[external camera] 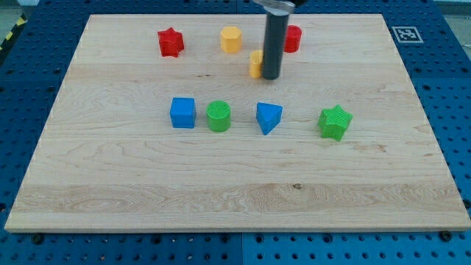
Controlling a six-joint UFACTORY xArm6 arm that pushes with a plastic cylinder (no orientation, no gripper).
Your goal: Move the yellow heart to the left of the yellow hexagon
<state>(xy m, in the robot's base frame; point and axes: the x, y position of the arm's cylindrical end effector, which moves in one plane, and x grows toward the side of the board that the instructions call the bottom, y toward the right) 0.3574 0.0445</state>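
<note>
Tip point(271, 76) touching yellow heart point(255, 64)

Single camera view, raised, looking down at slant across wooden counter point(235, 184) from near long edge. Whole counter fits in frame; far edge near view's top, narrowed by perspective. Blue perforated base point(456, 88) shows round all sides. Moderate range. Rod enters from view's top, upper end cropped.

No readable text anywhere, just a black-and-white square marker tag point(406, 34) on the blue base, upper right.
</note>
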